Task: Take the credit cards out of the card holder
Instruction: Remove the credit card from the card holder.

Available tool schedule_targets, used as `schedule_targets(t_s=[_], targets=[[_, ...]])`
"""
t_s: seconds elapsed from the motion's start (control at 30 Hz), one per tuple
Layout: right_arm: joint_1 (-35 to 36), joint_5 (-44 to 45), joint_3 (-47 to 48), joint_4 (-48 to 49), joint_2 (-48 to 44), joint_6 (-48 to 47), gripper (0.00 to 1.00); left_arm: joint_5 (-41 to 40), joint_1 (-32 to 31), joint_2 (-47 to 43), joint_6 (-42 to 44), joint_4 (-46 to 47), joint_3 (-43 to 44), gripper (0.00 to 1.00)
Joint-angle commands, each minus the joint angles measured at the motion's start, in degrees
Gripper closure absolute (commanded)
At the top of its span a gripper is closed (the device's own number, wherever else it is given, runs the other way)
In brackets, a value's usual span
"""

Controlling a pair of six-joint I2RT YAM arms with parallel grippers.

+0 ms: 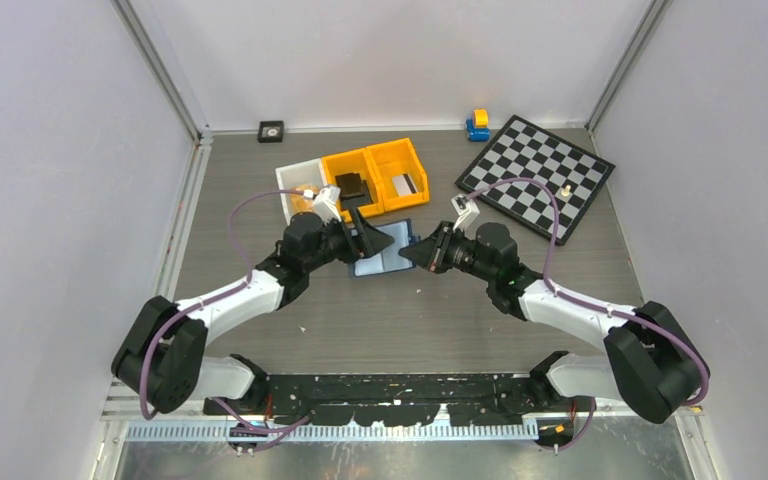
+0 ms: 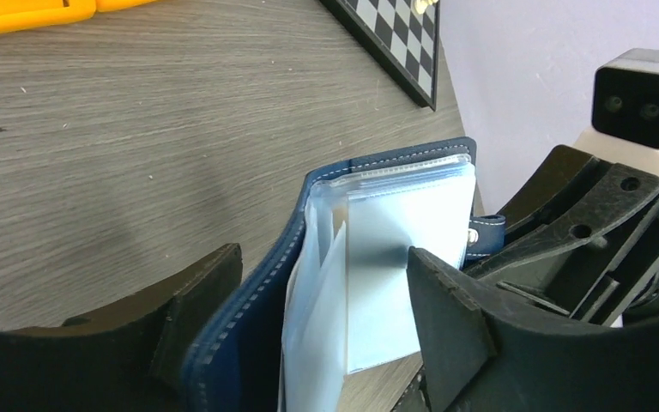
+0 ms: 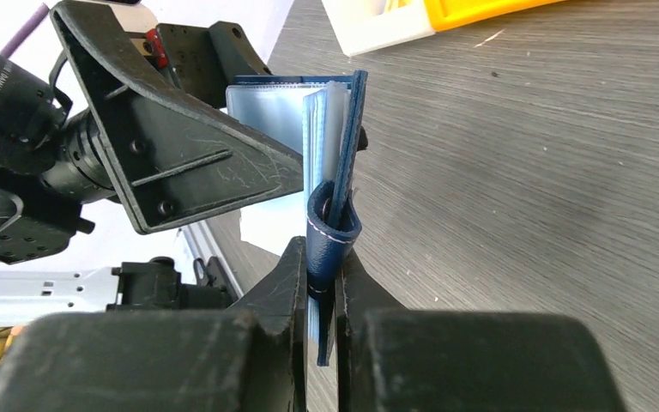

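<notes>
1. Top external view.
   - The left pincer (image 1: 376, 240) and right pincer (image 1: 415, 252) meet nose to nose over the table (image 1: 460, 310).
   - The card holder (image 1: 381, 263) sits between their tips and just below them.
   - Orange bins (image 1: 375, 172) lie beyond the left pincer and a chessboard (image 1: 535, 175) beyond the right one. Both stand apart from the work.

2. Left wrist view.
   - The jaws stand wide apart, one finger (image 2: 199, 300) outside the navy cover and the other against the pale clear pockets (image 2: 399, 257).
   - The holder stands on edge between them, fanned open. They straddle it and do not clamp it.
   - No credit card can be made out in the sleeves from here.

3. Right wrist view.
   - The jaws are nearly closed, pinching the holder at its snap tab (image 3: 333, 225) and cover edge directly ahead of the fingertips.
   - The holder is held upright, with its pockets facing the left pincer opposite.

4. Step in hand (judged): the right pincer steadies the opened holder while the left one is placed to reach for a pocket. No card has been drawn out yet.

5. Next move (judged):
   - The left fingers need to narrow onto a single card edge rather than a whole sleeve.
   - The pull should run along the pocket's opening.
   - The right grip must stay firm so the holder does not follow.
</notes>
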Motion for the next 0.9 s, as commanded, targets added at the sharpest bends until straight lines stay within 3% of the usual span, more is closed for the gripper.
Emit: schedule_targets(t_s=[0.0,0.1,0.7,0.87], targets=[[0.3,2.0,2.1,1.6,-2.0,-1.8,0.99,2.3,-0.1,2.2,1.4,-1.1,2.8,0.35],[0.2,2.5,2.0,2.3,-1.6,-0.4,0.99,2.3,-0.2,2.2,1.3,-2.1,3.3,0.48],[-4.8,-4.3,-0.4,13.6,2.1,9.9,1.00,1.3,-0.1,1.0,1.5,-2.3,2.6,0.47],[-5.2,-3.5,-1.1,13.6,1.1,10.1,1.00,-0.6,-0.1,0.7,2.2,-4.7,3.1,0.61]])
